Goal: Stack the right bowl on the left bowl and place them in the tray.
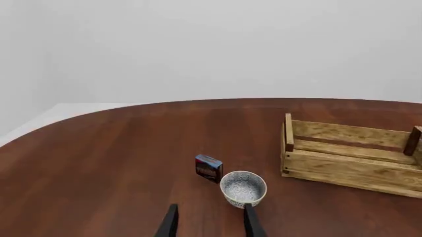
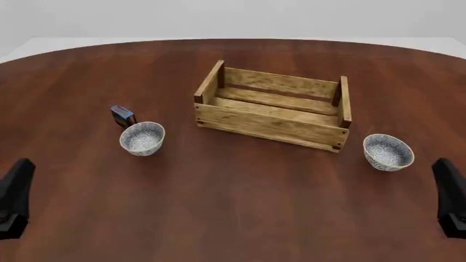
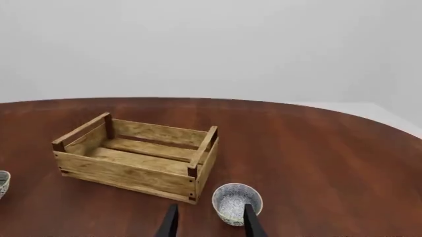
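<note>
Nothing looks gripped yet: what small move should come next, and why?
Probably ease the open right gripper forward and down onto the speckled cream-rimmed right bowl. It sits untouched on the table right of the slatted wooden tray, apart from the left bowl.

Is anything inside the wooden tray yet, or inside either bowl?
Nothing shows in the tray: its slatted floor is bare, though the near wall hides a strip of it. The left bowl and the right bowl look empty and sit on the table either side of it.
</note>
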Controlling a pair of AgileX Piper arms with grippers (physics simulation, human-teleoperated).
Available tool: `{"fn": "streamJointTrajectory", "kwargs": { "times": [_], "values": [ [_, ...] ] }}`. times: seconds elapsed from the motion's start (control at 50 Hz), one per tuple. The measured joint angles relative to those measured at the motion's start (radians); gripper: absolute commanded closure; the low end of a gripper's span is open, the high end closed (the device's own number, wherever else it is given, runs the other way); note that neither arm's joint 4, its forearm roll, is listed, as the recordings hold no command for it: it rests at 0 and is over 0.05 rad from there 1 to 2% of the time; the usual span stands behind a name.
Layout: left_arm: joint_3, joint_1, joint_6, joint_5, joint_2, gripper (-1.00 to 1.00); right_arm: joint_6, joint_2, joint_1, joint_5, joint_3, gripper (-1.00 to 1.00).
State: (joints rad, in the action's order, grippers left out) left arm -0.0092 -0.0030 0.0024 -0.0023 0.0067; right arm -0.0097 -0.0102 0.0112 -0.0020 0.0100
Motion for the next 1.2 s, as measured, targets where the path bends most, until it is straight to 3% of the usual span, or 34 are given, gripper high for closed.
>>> {"fn": "streamJointTrajectory", "kwargs": {
  "times": [0.3, 0.52, 0.78, 1.2],
  "values": [
    [0.002, -0.015, 0.004, -0.041, 0.035, -1.0, 0.001, -0.071, 0.012, -0.046, 0.002, -1.0],
    [0.006, -0.025, -0.005, -0.043, 0.033, -1.0, -0.021, -0.206, 0.029, -0.064, 0.076, -1.0],
    [0.007, -0.037, -0.019, -0.027, 0.012, -1.0, -0.044, -0.403, 0.077, -0.016, 0.241, -1.0],
    [0.007, -0.065, -0.044, -0.026, 0.009, -1.0, -0.098, -0.731, 0.139, 0.148, 0.483, -1.0]
  ]
}}
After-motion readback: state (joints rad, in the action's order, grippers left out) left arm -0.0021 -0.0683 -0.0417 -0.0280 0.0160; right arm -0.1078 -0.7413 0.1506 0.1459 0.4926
